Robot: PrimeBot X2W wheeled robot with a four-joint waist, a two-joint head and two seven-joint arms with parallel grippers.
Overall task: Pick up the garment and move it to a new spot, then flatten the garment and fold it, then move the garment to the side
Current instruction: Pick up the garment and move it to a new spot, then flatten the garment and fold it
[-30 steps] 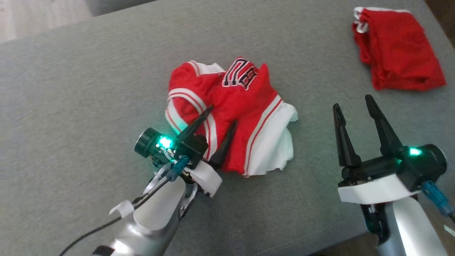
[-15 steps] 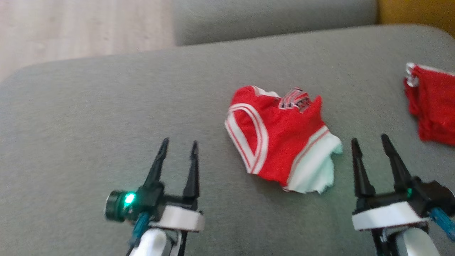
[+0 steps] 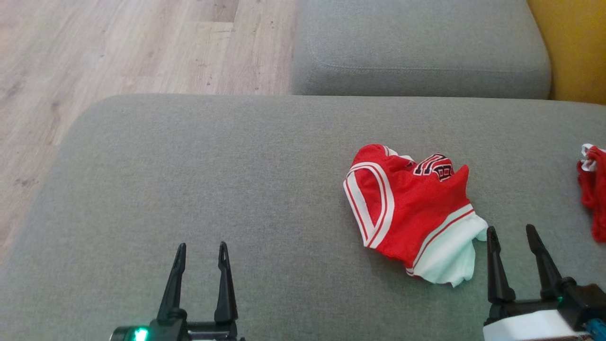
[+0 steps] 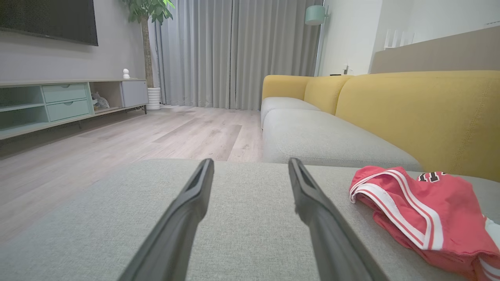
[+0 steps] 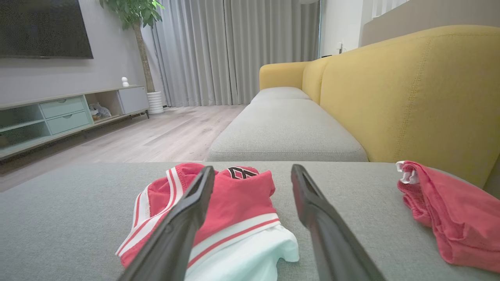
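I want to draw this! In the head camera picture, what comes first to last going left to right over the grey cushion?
left gripper → red and white jersey → right gripper → other red garment, at the right edge

The garment (image 3: 407,208) at three o'clock is thin red cloth with smooth white banded trim. Under it, the cushion (image 3: 189,189) is grey woven fabric, matt and slightly rough. The floor (image 3: 118,47) at eleven o'clock is pale wood grain, low sheen. The right gripper (image 3: 510,229) has fingers (image 3: 495,270) of matt black plastic.
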